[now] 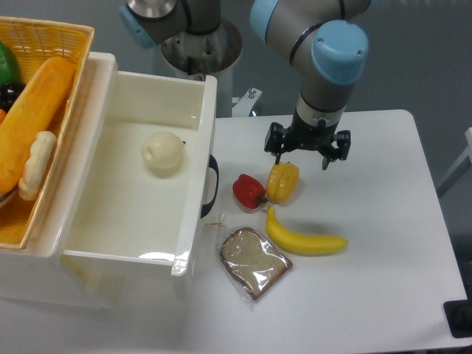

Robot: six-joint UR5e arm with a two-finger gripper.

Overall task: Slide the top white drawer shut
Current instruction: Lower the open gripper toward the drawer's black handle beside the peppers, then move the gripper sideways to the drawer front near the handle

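top white drawer [133,214] open — basket [37,110] cropped

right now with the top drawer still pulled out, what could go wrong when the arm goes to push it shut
1. The gripper hangs open just above the yellow pepper, with the red pepper between it and the black handle. A low sweep toward the top white drawer may knock them.
2. The bagged bread lies near the drawer front and could be dragged.
3. The pale round fruit inside may roll when the drawer is pushed.
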